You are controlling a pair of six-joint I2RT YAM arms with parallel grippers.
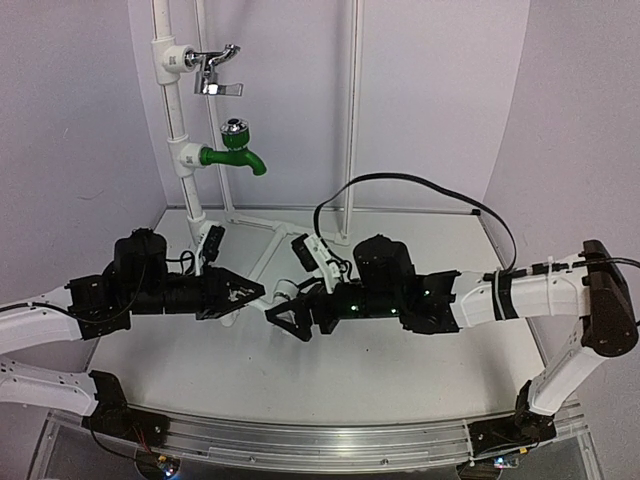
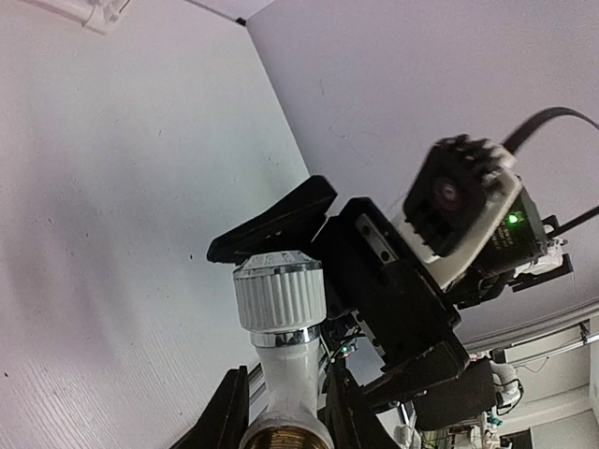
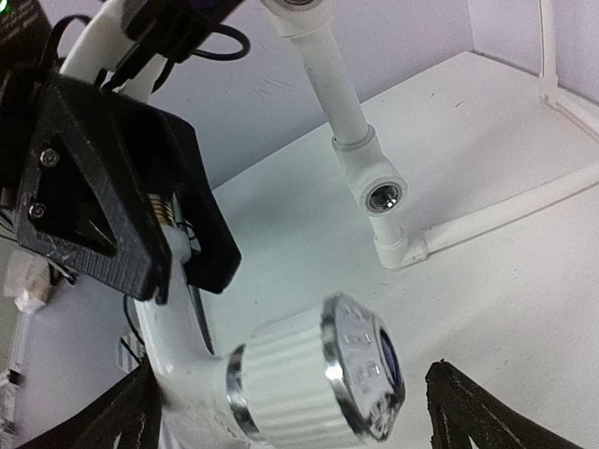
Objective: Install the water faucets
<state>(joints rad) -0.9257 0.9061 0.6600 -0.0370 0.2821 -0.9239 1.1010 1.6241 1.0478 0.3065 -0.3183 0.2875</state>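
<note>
Faucet [image 3: 290, 379]: white plastic, ribbed knob with a shiny chrome cap, held mid-desk [image 1: 400, 370] between both arms, apart from the open pipe socket [image 3: 384, 196].
Hidden: spout behind black fingers; brass thread cut off at the frame edge.
Left end effector [image 2: 284, 416]: clamped on the faucet body.
Right end effector [image 3: 295, 407]: fingers apart, flanking the knob; contact unclear.
</note>
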